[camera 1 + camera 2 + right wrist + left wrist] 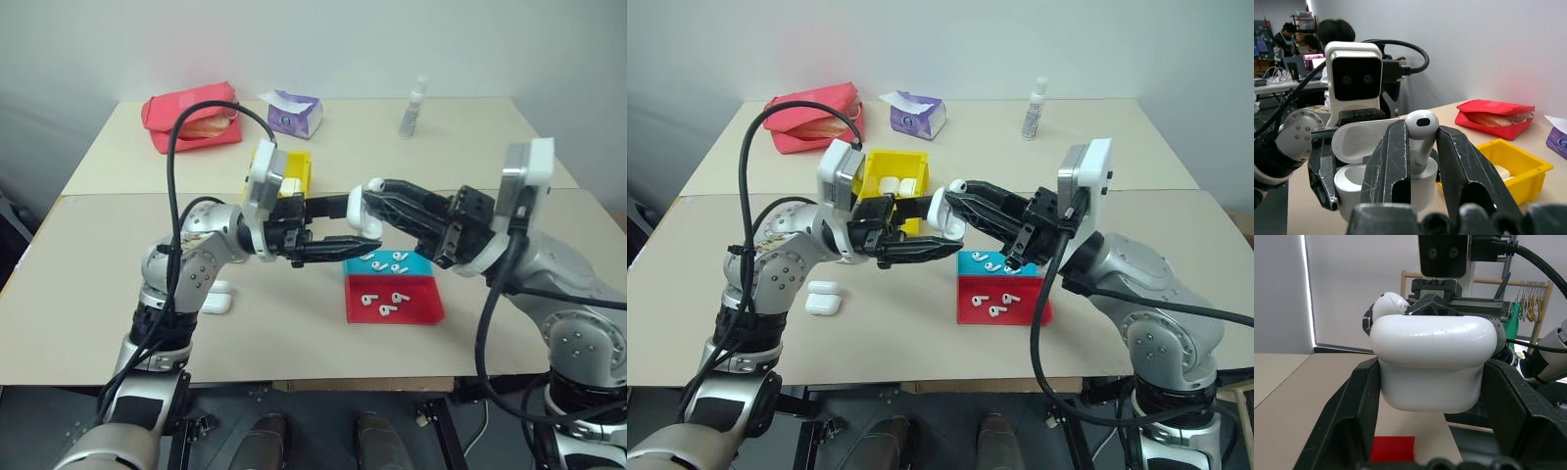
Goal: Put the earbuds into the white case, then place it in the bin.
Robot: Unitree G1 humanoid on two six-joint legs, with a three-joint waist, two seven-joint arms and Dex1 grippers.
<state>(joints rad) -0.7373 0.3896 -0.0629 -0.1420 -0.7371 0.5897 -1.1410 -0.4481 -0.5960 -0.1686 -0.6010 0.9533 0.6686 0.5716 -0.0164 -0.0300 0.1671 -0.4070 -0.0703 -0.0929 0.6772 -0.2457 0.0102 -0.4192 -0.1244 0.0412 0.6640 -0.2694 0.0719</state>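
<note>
White case (1359, 161), lid open, is sitting clamped in the left hand (921, 235); the right hand (1420, 147) is pinching an earbud (1420, 132), seating it inside. Beyond both, the yellow bin (884, 181) is waiting with other cases already inside.

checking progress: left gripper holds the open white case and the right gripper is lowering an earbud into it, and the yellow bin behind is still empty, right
Not quite: the yellow bin is not empty. The right eye view shows white cases already lying in it. The rest holds: the left gripper holds the open white case, and the right gripper holds an earbud over it.
</note>
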